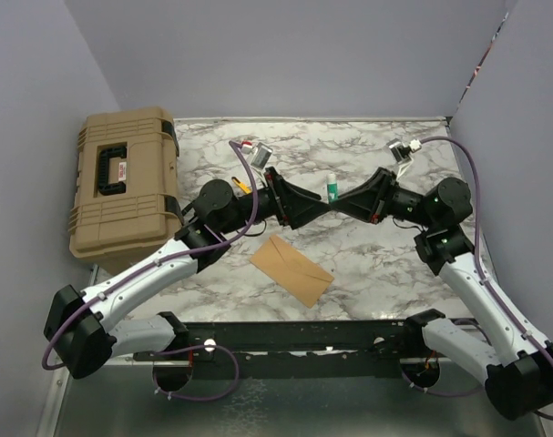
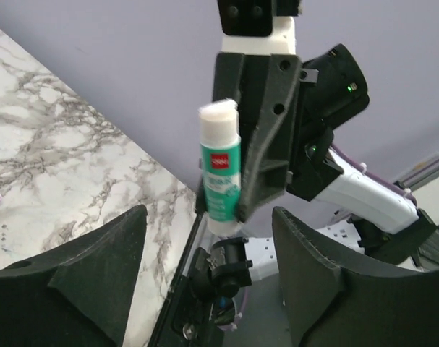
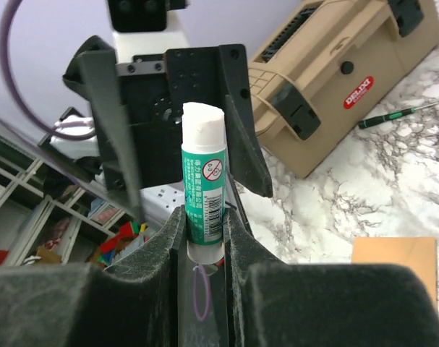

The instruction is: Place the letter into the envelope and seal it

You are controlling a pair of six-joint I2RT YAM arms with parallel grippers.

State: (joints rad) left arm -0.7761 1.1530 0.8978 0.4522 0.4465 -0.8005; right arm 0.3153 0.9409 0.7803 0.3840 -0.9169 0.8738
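Holding a green-and-white glue stick point(image 3: 205, 195) aloft between both arms, at the centre of the overhead view.
The stick's lower body is clamped by the right tool point(image 3: 205, 220); the left tool point(image 2: 208, 213) is spread wide at its lower end, not gripping. The tan kraft-paper envelope point(image 1: 291, 269) lies flat on the marbled tabletop point(image 1: 376, 264), below centre. The plain tan letter is not seen apart from it and is judged already inside; gluing and closing the flap are left.
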